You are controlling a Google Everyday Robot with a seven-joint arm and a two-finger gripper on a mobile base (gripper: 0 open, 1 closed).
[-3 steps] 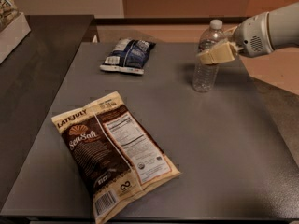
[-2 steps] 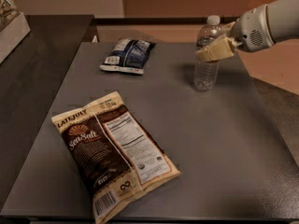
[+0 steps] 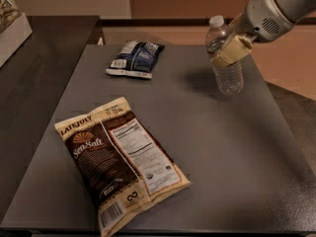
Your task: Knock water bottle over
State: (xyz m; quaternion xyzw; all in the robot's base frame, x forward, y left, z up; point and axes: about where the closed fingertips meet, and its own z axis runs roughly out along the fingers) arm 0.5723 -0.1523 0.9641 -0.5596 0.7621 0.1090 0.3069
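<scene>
At the table's (image 3: 237, 162) far right, the bottle (image 3: 229, 75) is held with its cap leaning a little to the left. The gripper (image 3: 231, 51) is reaching in from the upper right and sitting against the bottle's upper body, hiding the label; it is closed on the bottle. A blue packet (image 3: 136, 58) is lying at the far middle, and a chip bag (image 3: 121, 159) is lying flat near the front left.
</scene>
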